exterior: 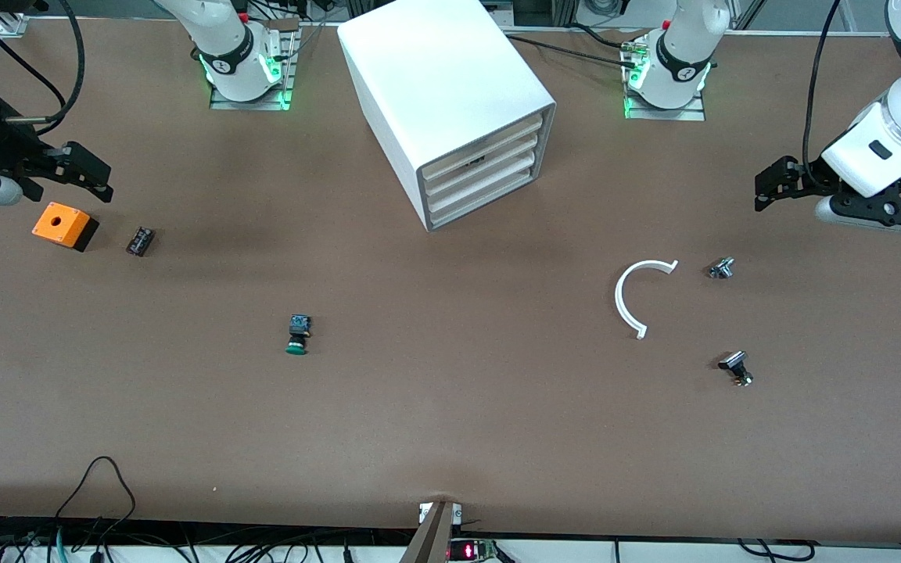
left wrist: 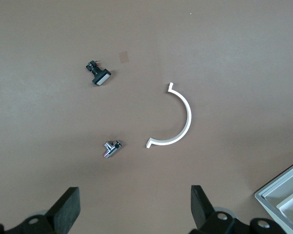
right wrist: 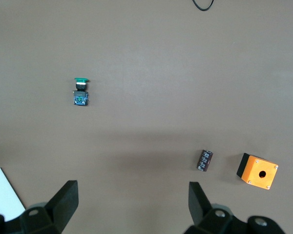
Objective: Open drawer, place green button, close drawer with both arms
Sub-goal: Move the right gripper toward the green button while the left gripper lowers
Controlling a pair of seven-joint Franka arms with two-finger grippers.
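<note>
The white cabinet [exterior: 450, 94] stands at the back middle of the table, and its stacked drawers [exterior: 482, 173] are all pushed in. The button [exterior: 298, 334], green cap and blue-black body, lies on the table nearer the front camera than the cabinet, toward the right arm's end; it also shows in the right wrist view [right wrist: 80, 92]. My right gripper [exterior: 102, 181] hangs open and empty over the table just beside the orange box. My left gripper [exterior: 763, 190] hangs open and empty over the left arm's end. Both wrist views show wide jaws, left [left wrist: 136, 209] and right [right wrist: 133, 204].
An orange box with a hole [exterior: 63, 225] and a small black part [exterior: 140, 240] lie at the right arm's end. A white curved strip [exterior: 630, 297], a silver part [exterior: 721, 268] and a black part [exterior: 735, 367] lie toward the left arm's end.
</note>
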